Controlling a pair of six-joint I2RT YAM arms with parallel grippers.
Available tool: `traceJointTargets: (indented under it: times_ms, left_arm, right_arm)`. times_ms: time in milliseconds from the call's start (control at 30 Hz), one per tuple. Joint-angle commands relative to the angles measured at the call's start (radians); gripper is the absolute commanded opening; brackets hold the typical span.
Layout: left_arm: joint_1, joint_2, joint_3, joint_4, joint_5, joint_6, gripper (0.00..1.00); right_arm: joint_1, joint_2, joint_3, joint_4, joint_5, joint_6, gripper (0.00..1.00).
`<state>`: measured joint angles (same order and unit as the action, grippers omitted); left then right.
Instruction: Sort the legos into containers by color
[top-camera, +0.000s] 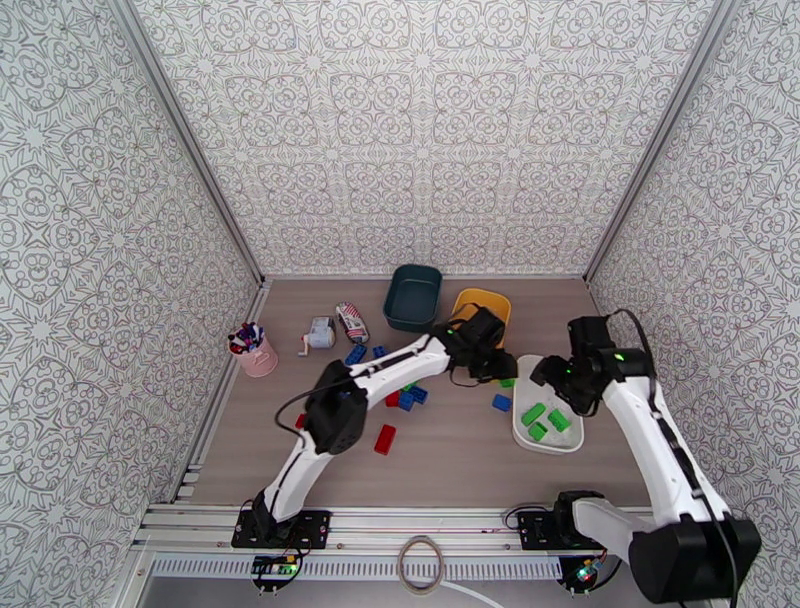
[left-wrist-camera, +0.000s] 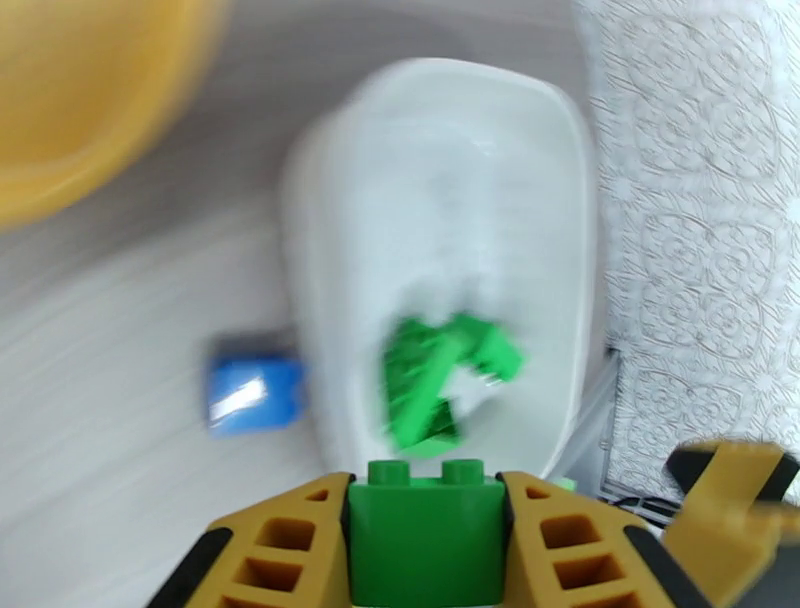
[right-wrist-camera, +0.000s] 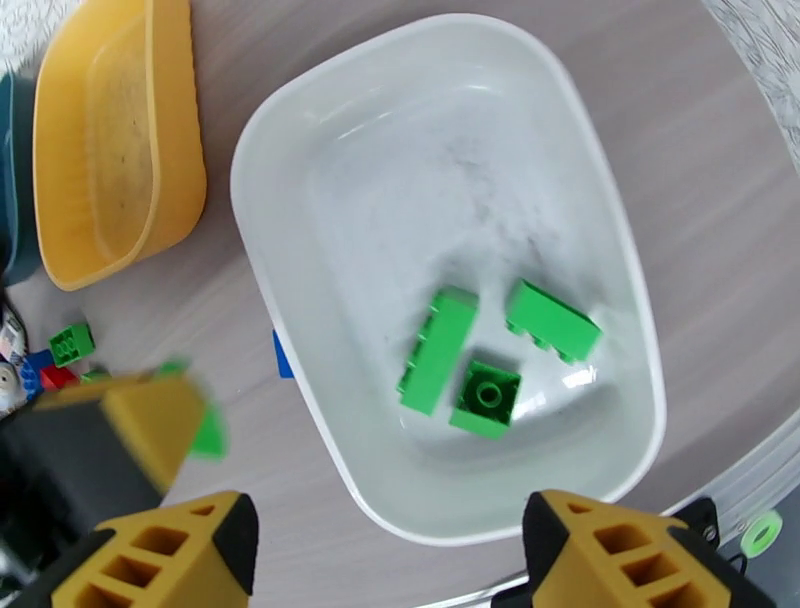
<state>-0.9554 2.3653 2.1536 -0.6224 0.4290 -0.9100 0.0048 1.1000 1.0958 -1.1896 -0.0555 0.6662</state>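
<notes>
My left gripper (left-wrist-camera: 425, 500) is shut on a green lego (left-wrist-camera: 425, 545); from above it (top-camera: 503, 374) hangs just left of the white tray (top-camera: 522, 425). Three green legos (right-wrist-camera: 480, 355) lie in that tray. Over the tray's far end my right gripper (right-wrist-camera: 390, 525) stands open, holding nothing; in the top view it (top-camera: 550, 380) is close to the left one. The yellow bin (top-camera: 487, 301) and teal bin (top-camera: 413, 297) sit behind. A blue lego (top-camera: 501, 402) lies beside the tray. More blue (top-camera: 410, 397) and red legos (top-camera: 385, 438) lie under my left arm.
A pink cup of pens (top-camera: 255, 352), a small white gadget (top-camera: 320, 333) and a striped packet (top-camera: 352, 322) stand at the back left. Patterned walls close in on three sides. A loose green lego (right-wrist-camera: 72, 343) lies near the yellow bin (right-wrist-camera: 110, 140).
</notes>
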Motion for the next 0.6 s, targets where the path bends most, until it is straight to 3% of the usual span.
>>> traceJointTargets:
  times_ms: [0, 133, 267, 367, 567]
  left_arm:
    - [-0.029, 0.076, 0.112, -0.005, 0.073, -0.017, 0.3]
    - [-0.052, 0.132, 0.179, 0.005, 0.088, -0.03, 0.41]
    - [-0.059, 0.124, 0.185, 0.002, 0.062, -0.018, 0.7]
    - [-0.06, 0.091, 0.172, 0.004, 0.028, 0.009, 0.76]
    - [-0.059, 0.001, 0.119, -0.041, -0.049, 0.073, 0.76]
  right_arm:
    - [-0.012, -0.04, -0.021, -0.057, -0.023, 0.013, 0.75]
    - [-0.016, -0.08, -0.034, -0.077, -0.025, 0.024, 0.76]
    - [-0.016, -0.119, -0.034, -0.091, -0.024, 0.022, 0.8]
    - [-0.016, -0.142, -0.024, -0.081, -0.045, 0.007, 0.84]
    - [-0.017, -0.178, 0.014, -0.015, -0.123, -0.022, 0.84]
